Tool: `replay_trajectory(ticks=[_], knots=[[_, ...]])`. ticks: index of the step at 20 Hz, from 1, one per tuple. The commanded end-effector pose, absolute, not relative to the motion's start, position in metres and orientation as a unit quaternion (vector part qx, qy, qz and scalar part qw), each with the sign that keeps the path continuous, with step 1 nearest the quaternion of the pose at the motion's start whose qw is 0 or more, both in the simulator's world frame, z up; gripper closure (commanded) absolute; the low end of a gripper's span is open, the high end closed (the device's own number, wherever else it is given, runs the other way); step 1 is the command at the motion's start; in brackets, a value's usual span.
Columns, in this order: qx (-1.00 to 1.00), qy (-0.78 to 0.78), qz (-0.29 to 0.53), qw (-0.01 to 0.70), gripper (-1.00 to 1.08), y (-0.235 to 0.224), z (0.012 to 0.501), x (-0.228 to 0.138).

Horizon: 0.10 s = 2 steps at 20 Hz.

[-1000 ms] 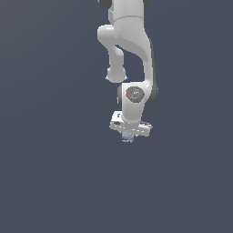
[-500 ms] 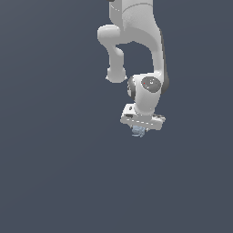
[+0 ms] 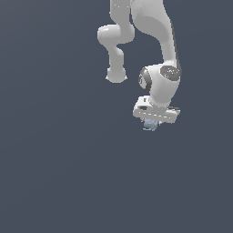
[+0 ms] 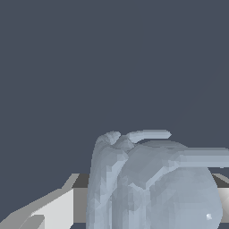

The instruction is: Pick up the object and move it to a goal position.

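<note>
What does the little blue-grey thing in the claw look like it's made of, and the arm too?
Object: looks like matte, pale plastic or clay; faceted lumps, soft shading, one tiny highlight. Being a render, the material is uncertain. Arm: smooth white glossy-looking shell, like moulded plastic, with grey joint caps. Claw appears shut on it.

**Layout of scene: arm, gripper, object**

Arm (image 3: 159, 41): entered from the top edge of the exterior view and reached downward, its wrist toward the exterior view's right of centre.
Gripper (image 3: 151, 122): sat directly beneath the wrist, at the arm's lowest end.
Object (image 3: 150, 125): was lodged under the gripper, touching it, partly hidden by the gripper body. In the wrist view the object (image 4: 152, 188) stood just before the camera, between the fingers (image 4: 49, 210).
</note>
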<state>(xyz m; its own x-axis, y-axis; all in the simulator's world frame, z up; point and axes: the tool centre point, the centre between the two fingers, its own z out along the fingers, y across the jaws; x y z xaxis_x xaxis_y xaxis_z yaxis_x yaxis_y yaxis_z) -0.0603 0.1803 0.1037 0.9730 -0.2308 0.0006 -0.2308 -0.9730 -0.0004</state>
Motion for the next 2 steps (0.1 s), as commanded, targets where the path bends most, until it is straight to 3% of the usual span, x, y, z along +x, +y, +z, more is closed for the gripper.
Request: replay_trajectory(ticks=[1, 2], knots=[[-0.993, 0.117, 0.000, 0.000, 1.08, 0.1848, 0.1063, -0.0614], [-0.993, 0.117, 0.000, 0.000, 1.08, 0.1851, 0.1065, -0.0615]])
